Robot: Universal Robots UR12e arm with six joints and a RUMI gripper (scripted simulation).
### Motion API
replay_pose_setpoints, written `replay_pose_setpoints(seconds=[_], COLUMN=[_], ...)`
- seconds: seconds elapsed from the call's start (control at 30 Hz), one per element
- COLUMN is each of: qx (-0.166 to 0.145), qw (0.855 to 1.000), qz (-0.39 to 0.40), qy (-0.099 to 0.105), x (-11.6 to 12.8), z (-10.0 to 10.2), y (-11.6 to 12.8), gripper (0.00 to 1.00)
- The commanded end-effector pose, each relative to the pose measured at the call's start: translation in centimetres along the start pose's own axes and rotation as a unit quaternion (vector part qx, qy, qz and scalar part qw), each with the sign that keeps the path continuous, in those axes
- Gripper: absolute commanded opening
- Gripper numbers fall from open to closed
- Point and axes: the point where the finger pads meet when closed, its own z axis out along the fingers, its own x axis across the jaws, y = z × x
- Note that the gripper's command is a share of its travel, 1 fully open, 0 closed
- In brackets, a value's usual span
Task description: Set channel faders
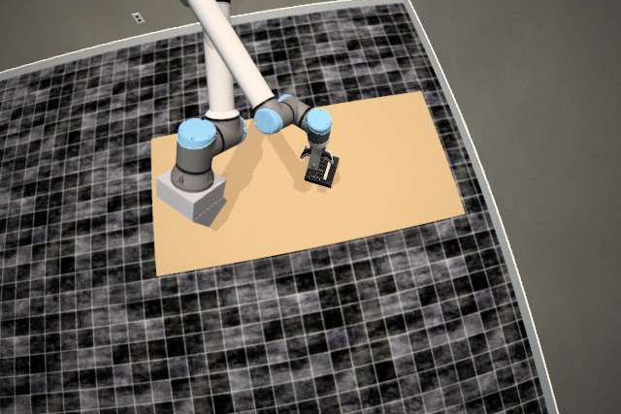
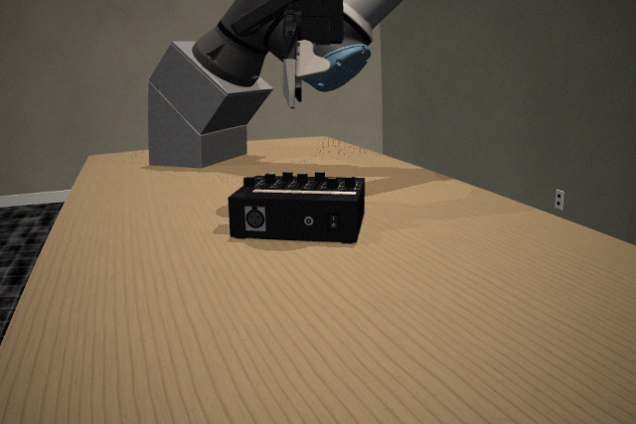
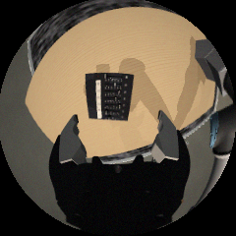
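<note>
The lighting desk (image 2: 296, 209) is a small black box on the wooden table, with several fader knobs in a row on top and a white tape strip (image 2: 306, 192) along its near top edge. It also shows in the wrist view (image 3: 109, 95), with the tape strip (image 3: 98, 99) on its left side; the writing is too small to read. In the overhead view the desk (image 1: 321, 169) lies under the arm's wrist. My gripper (image 2: 291, 84) hangs well above the desk, open and empty; its two fingers frame the table just below the desk in the wrist view.
The arm's grey base block (image 2: 198, 106) stands at the table's far left corner, behind the desk. The desk's facing side carries a socket, a jack and a switch. The table (image 1: 301, 183) stands on a checkered floor.
</note>
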Motion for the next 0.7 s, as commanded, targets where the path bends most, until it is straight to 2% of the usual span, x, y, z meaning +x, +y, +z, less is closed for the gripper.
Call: replay_pose_setpoints(seconds=[0.0, 0.1, 0.23, 0.37, 0.53, 0.6, 0.67], qx=[-0.007, -0.007, -0.007, -0.007, -0.007, -0.007, -0.007], qw=[0.996, 0.991, 0.975, 0.952, 0.915, 0.915, 0.899], qz=[-0.090, -0.135, -0.224, -0.307, -0.402, -0.402, -0.437], qy=[0.001, 0.001, 0.000, -0.001, -0.002, -0.002, -0.002], x=[0.3, 0.5, 1.0, 1.4, 2.0, 2.0, 2.2], z=[0.4, 0.6, 1.1, 1.6, 2.1, 2.1, 2.3], y=[0.0, 0.0, 0.2, 0.3, 0.6, 0.6, 0.7], gripper=[1.00, 1.00, 1.00, 1.00, 1.00, 1.00, 1.00])
